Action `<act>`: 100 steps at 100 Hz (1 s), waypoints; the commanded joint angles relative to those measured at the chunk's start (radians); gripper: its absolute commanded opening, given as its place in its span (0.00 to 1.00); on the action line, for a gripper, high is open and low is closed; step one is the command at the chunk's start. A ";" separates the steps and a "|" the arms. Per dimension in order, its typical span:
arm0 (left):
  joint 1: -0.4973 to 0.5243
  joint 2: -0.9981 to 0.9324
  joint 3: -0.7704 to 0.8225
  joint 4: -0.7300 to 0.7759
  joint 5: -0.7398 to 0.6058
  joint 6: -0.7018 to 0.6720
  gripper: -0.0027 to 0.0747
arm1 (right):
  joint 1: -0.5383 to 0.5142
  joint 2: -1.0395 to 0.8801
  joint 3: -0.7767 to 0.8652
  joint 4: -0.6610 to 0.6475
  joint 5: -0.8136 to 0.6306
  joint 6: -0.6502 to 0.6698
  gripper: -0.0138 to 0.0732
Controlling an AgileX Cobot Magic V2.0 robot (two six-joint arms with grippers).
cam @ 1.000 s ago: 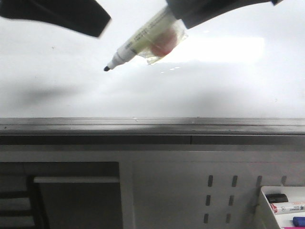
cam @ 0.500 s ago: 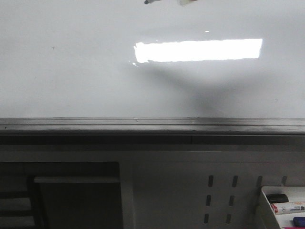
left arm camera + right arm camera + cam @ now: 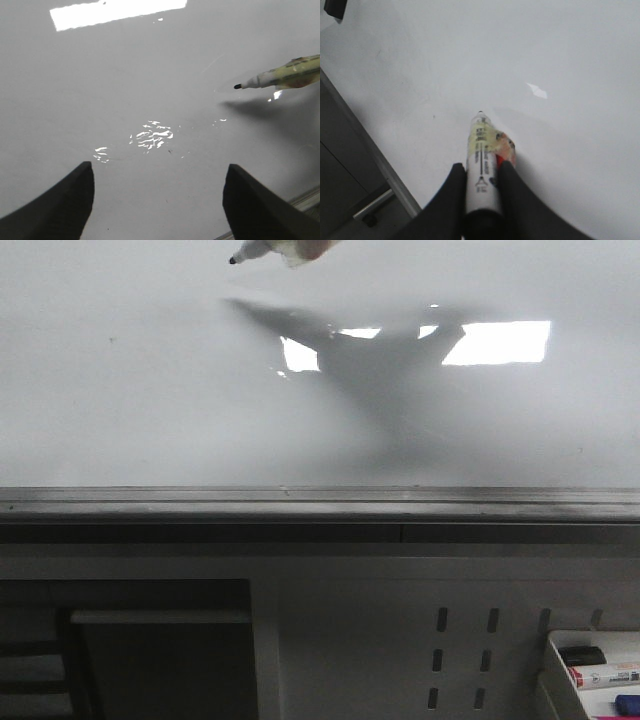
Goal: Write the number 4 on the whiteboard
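Observation:
The whiteboard [image 3: 150, 410] is glossy white with a grey metal lower rim and bears no marker line; no number 4 shows on it. My right gripper [image 3: 482, 172] is shut on a white marker [image 3: 481, 165] wrapped in yellowish tape. The marker's black tip [image 3: 233, 259] pokes in at the top edge of the front view, close above the board [image 3: 570, 60], and casts a shadow. The marker also shows in the left wrist view [image 3: 285, 77]. My left gripper [image 3: 157, 185] is open and empty over the board [image 3: 150, 75], its fingers [image 3: 60, 200] wide apart.
Below the board's rim [image 3: 320, 502] is a grey perforated panel [image 3: 470, 640]. A white tray [image 3: 600, 675] with spare markers stands at the lower right. A bright rectangular glare [image 3: 495, 342] lies on the board.
A second ago both arms and the marker were well inside the front view. They rose out of it; now the marker tip has come back in at the top edge, further left.

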 commanded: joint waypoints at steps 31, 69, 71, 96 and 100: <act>0.003 -0.004 -0.026 -0.029 -0.061 -0.008 0.67 | 0.042 0.078 -0.055 0.033 -0.020 -0.014 0.11; 0.003 -0.004 -0.026 -0.029 -0.066 -0.008 0.67 | 0.074 0.056 -0.028 -0.136 -0.107 0.161 0.11; 0.003 -0.004 -0.026 -0.029 -0.066 -0.008 0.67 | 0.072 0.049 -0.019 -0.158 -0.114 0.179 0.11; 0.003 -0.004 -0.026 -0.034 -0.066 -0.008 0.67 | 0.005 -0.120 0.143 -0.203 -0.188 0.240 0.11; 0.003 -0.004 -0.026 -0.038 -0.066 -0.008 0.67 | -0.006 -0.143 0.154 -0.203 -0.170 0.244 0.11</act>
